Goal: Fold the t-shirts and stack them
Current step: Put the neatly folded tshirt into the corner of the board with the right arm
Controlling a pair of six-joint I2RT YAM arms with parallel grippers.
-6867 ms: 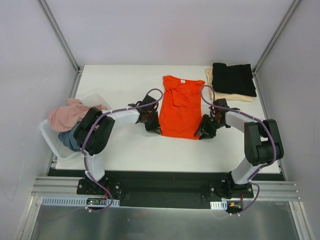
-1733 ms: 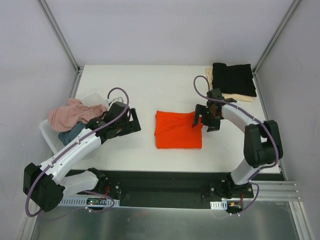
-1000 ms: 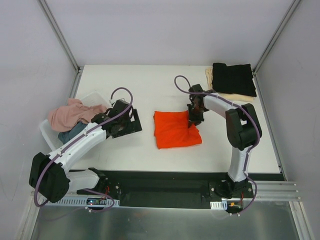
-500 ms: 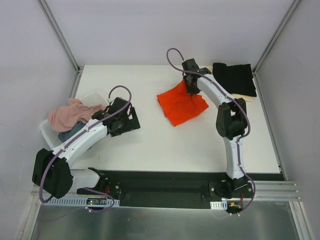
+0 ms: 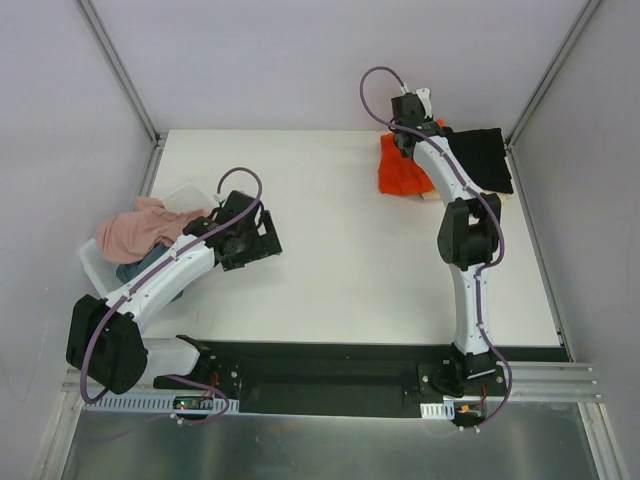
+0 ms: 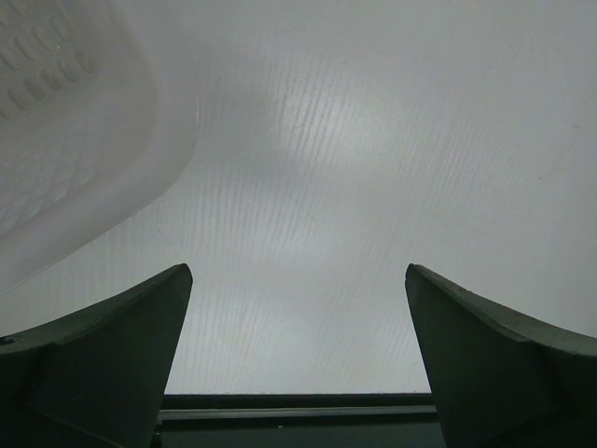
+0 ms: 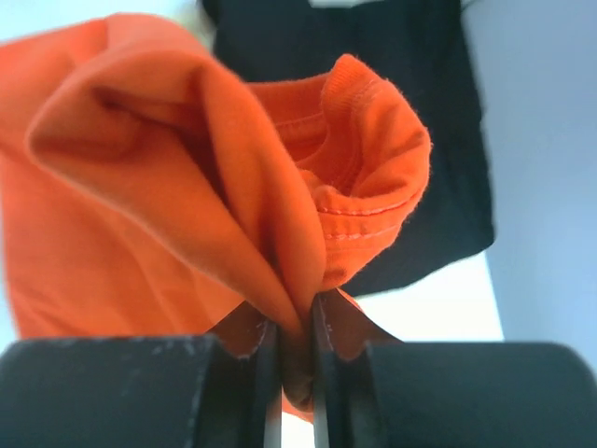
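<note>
The folded orange-red t-shirt (image 5: 402, 166) hangs in the air at the table's far right, pinched by my right gripper (image 7: 296, 347), which is shut on a bunched fold of it (image 7: 233, 205). Just right of it lies the folded black t-shirt (image 5: 470, 158) on a cream-beige one (image 5: 482, 194); the black shirt (image 7: 410, 112) shows under the orange cloth in the right wrist view. A dusty pink t-shirt (image 5: 135, 228) and a grey-blue one (image 5: 145, 275) lie heaped in the white tub (image 5: 100, 270) at left. My left gripper (image 6: 298, 345) stands open over bare table beside the tub.
The tub's white wall (image 6: 75, 140) fills the upper left of the left wrist view. Metal frame posts (image 5: 120, 70) rise at the table's back corners, with grey walls close on both sides.
My right gripper has carried the orange-red t-shirt up and to the far right, from mid-table toward the black stack. The left arm has risen and moved across to beside the tub.
</note>
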